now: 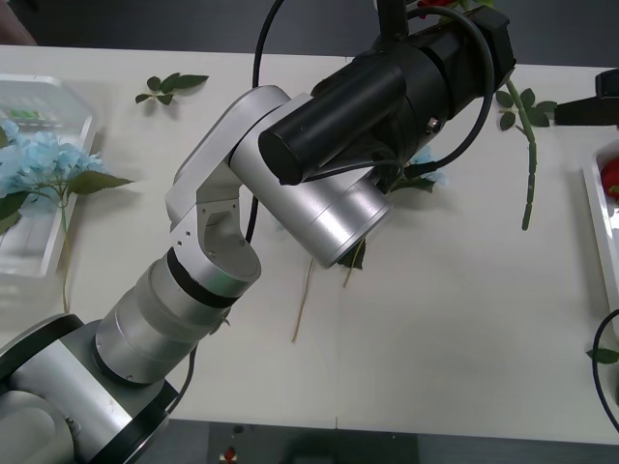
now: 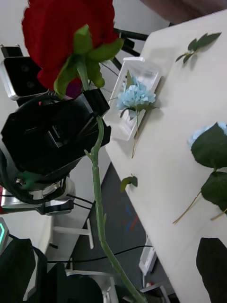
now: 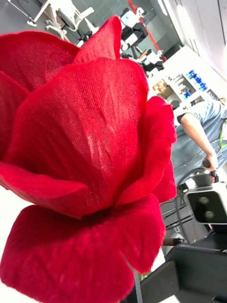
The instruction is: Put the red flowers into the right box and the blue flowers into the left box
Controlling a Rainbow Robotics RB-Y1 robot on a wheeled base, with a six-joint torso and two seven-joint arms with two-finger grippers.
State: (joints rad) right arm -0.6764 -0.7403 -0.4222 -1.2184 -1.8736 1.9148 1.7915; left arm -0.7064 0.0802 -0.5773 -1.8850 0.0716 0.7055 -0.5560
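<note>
Left end effector (image 1: 479, 24) hangs over the worktop's (image 1: 435, 319) far edge, a red rose (image 3: 85, 156) right against it; its grip I can't tell. Right end effector (image 1: 592, 108) hovers beside the dangling stem, grip unclear too. Risk: the rose slips and drops short of the white box (image 1: 598, 217) near the right end effector. A blue flower (image 1: 426, 180) lies under the left arm, and the clear box (image 1: 58, 106) sits well away.

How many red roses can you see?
2. One red rose is up in the air beside the left arm. A second red rose lies in the right box. The arm may hide more.
</note>
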